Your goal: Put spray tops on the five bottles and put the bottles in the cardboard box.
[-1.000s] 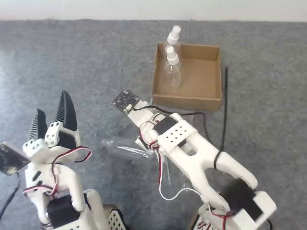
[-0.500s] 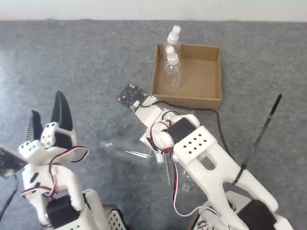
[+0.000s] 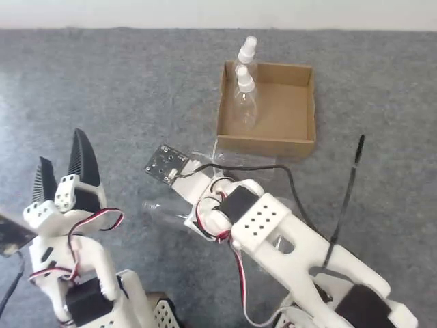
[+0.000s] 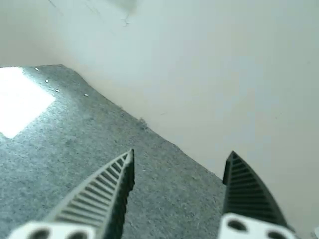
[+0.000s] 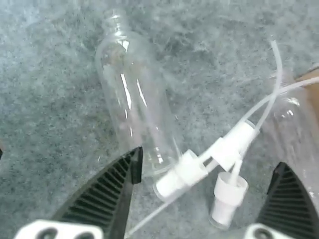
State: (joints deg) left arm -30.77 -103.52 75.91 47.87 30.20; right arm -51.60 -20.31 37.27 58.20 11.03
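I am white printed shell over black servo blocks, with black, ribbed, pointed fingers. Red, white and black wires loop off me; a dark circuit board rides my right wrist

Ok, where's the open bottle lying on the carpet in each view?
High view: bottle lies left of centre, partly under the right arm.
Left wrist view: left hand over carpet, wall beyond.
Right wrist view: ahead of right hand, beside spray tops.
Shared landmark: grey carpet.

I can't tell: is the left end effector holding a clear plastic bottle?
No, the left end effector stands open with nothing in it.
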